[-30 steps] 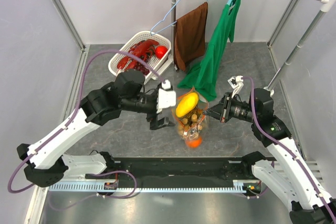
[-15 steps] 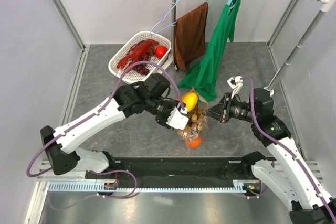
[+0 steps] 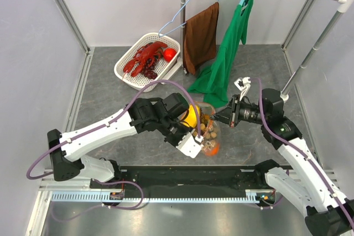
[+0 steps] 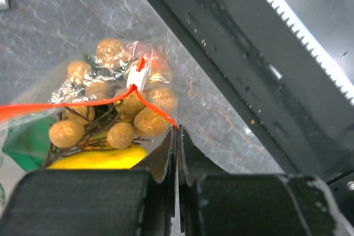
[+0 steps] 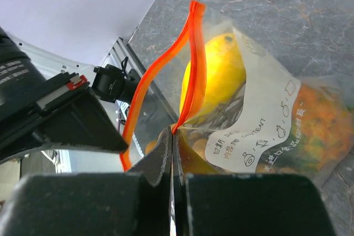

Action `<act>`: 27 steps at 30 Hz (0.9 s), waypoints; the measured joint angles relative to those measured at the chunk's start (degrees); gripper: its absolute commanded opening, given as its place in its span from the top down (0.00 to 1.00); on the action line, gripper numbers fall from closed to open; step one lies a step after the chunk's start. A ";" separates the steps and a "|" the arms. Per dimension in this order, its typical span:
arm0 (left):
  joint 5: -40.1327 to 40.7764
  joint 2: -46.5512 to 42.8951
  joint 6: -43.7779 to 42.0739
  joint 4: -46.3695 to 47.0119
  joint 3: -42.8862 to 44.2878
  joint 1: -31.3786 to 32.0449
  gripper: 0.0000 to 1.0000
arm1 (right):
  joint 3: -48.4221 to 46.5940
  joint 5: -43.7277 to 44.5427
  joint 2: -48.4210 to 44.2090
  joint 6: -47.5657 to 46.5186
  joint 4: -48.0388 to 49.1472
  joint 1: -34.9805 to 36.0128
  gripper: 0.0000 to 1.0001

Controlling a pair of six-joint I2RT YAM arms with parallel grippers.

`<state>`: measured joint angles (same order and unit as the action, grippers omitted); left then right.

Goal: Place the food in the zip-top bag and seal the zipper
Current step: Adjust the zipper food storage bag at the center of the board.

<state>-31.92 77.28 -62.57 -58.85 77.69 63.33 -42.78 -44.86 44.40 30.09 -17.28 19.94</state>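
Observation:
The clear zip-top bag [image 3: 207,130] hangs between both grippers over the grey table. It holds the food: a yellow fruit [image 5: 218,75], a tan grape bunch [image 4: 133,106] and an orange piece [image 3: 211,148] at the bottom. My left gripper [image 4: 178,130] is shut on the red-orange zipper [image 4: 83,103] at the bag's near end, just past the small white end piece [image 4: 136,77]. My right gripper [image 5: 172,131] is shut on the zipper [image 5: 191,64] at the far end, beside the white label [image 5: 260,131]. The two strips stand apart between the grips.
A white mesh basket [image 3: 126,75] with a red lobster [image 3: 145,56] and a red ball [image 3: 170,54] stands at the back left. A brown cloth [image 3: 200,37] and a green cloth [image 3: 229,48] hang from a rack behind the bag. A black rail [image 3: 188,178] runs along the near edge.
My left arm swung from the bag's left side round to its near end, and its jaws closed on the zipper. The right gripper kept its hold and shifted slightly left.

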 measured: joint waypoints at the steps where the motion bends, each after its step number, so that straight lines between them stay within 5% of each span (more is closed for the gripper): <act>1: 0.11 0.17 1.62 0.15 0.52 0.55 0.98 | -0.17 -0.20 0.44 -0.09 0.24 0.26 1.00; 14: 8.50 2.34 32.92 13.92 6.32 3.91 0.98 | -6.78 0.83 8.66 -6.51 4.31 11.80 0.95; 15: 9.40 2.32 34.21 14.71 5.11 3.89 0.98 | -6.93 1.18 8.61 -7.67 4.17 11.82 0.91; 22: 14.10 1.36 43.58 20.44 -6.62 1.70 0.98 | -7.52 4.44 6.84 -14.99 2.01 11.82 0.22; 27: 8.81 1.40 44.68 23.17 -6.38 -2.19 0.98 | -11.74 13.07 7.30 -19.82 -1.51 10.80 0.13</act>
<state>-23.11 78.67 -17.89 -35.68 71.31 61.14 -54.52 -31.79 51.70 10.26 -18.79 30.74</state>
